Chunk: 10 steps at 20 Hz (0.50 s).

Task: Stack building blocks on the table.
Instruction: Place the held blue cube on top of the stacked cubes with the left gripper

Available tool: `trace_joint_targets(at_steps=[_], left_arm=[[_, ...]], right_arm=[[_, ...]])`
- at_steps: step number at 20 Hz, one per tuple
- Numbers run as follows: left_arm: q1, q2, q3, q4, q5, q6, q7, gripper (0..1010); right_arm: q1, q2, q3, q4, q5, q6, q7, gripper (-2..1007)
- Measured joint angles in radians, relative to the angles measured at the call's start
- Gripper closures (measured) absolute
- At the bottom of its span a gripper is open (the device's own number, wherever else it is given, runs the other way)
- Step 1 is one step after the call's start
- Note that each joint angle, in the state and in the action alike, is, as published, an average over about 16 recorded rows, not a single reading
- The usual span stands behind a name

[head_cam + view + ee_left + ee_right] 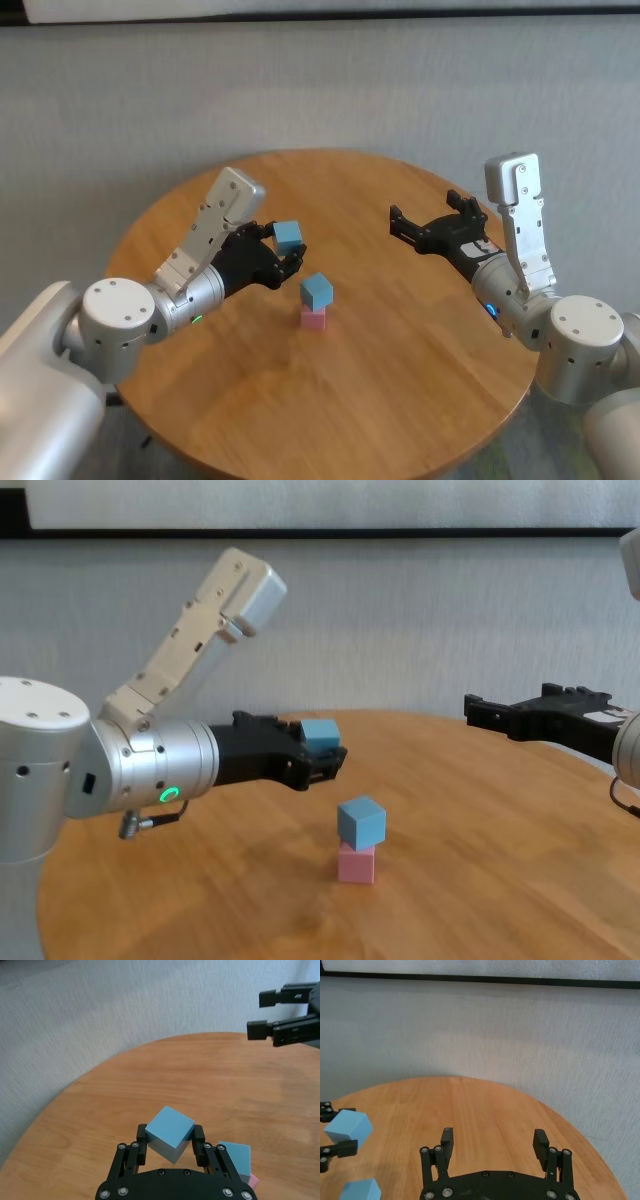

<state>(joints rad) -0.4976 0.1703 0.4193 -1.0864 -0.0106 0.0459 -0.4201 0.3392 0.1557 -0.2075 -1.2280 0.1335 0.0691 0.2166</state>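
Right now we are holding a blue cube [287, 236] clamped in our left end effector [283, 252], raised above the tabletop [400, 350] and just to the left of the small tower, where the other blue cube [316, 290] is sitting on the pink cube [313, 318] near the middle. Our right end effector [432, 222] is waiting wide and empty, well apart on the right side.

We are judging the risks ahead. The blue cube on the tower is resting turned relative to the pink one, so its top is offering an awkward landing. If we are coming in too low, our fingers [199, 1136] could be clipping that cube and toppling the pair. The held cube is also looking tilted in the grip, so on release it could be tipping and sliding off.
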Motion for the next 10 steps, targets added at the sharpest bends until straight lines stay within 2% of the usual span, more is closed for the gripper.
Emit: trace_joint_targets(at_steps=[5, 10], left_arm=[[0.037, 0.026, 0.011, -0.081, -0.018, 0.012, -0.013, 451], [0.058, 0.041, 0.028, -0.129, -0.042, 0.017, -0.037, 451]], right_arm=[[0.0, 0.0, 0.0, 0.0, 0.0, 0.0, 0.0, 0], [0.0, 0.0, 0.0, 0.0, 0.0, 0.0, 0.0, 0]])
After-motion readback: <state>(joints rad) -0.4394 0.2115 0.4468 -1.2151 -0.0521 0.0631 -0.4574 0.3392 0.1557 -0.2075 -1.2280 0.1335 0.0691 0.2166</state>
